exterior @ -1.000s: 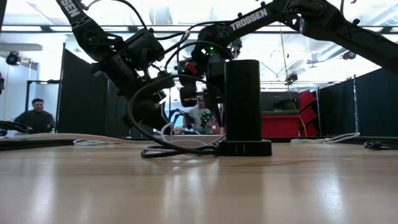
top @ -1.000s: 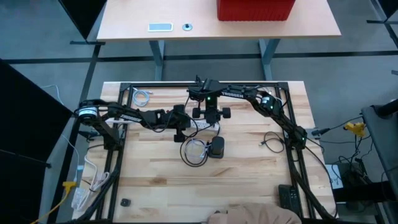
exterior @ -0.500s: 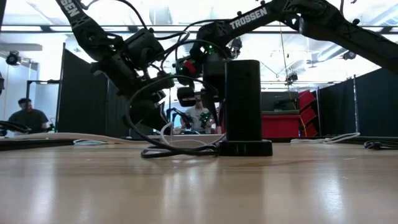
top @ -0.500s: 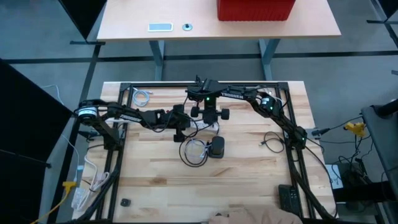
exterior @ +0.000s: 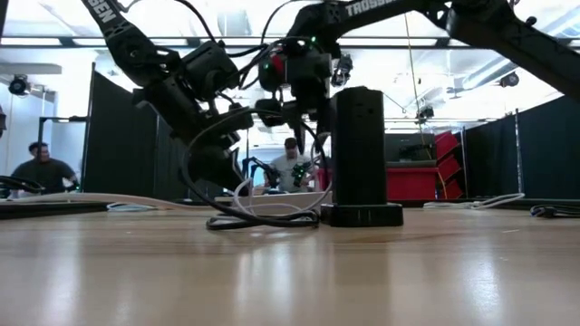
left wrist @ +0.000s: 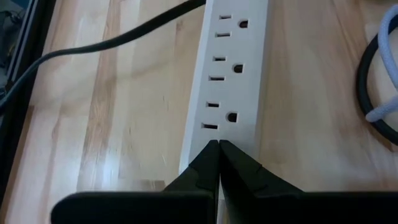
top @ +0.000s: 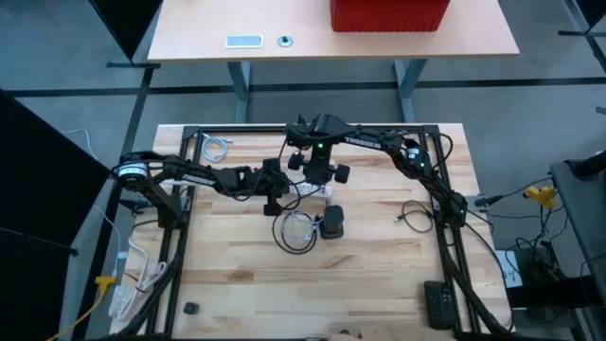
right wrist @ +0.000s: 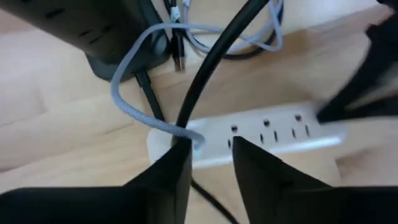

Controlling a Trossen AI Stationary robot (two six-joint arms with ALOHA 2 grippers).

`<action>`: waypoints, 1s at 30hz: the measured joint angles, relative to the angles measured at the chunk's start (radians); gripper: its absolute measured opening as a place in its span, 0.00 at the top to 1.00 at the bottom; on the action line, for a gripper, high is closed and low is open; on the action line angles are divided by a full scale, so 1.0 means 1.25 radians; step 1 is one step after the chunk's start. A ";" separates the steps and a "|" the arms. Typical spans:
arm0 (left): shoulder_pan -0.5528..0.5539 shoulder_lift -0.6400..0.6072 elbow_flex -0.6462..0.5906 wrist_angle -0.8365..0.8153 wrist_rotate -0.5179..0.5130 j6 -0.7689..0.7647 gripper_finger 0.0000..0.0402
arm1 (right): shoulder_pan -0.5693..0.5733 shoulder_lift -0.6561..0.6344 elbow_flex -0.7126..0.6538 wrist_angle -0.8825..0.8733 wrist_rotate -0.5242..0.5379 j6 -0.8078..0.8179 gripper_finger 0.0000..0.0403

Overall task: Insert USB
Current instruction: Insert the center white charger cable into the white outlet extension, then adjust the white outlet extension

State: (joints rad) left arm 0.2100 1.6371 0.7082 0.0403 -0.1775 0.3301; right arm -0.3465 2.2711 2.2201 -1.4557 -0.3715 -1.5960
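USB tower [top: 331, 225] stands upright at the right gripper's [right wrist: 210, 163] six o'clock, fingers narrowly parted, left gripper [left wrist: 218, 163] pinched closed over the power strip [left wrist: 229, 74].

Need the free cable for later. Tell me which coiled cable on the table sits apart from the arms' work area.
The pale coiled cable near the table's far left corner; the other coil lies mid-table beside the black charging tower.

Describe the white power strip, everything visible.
The white power strip is a long, plastic-looking bar lying flat on the wooden table, with a row of empty three-hole outlets. A black cable crosses it near its far end. The left gripper, shut, presses at its near end; the right gripper hovers open above.
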 joint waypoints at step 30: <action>-0.001 -0.247 -0.006 -0.620 -0.006 -0.410 1.00 | -0.065 -0.340 0.000 -0.023 -0.021 0.387 0.70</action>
State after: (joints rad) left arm 0.2082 1.3284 0.7003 -0.7346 -0.1849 -0.1827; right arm -0.4276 1.8456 2.2200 -1.4841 -0.3976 -1.1117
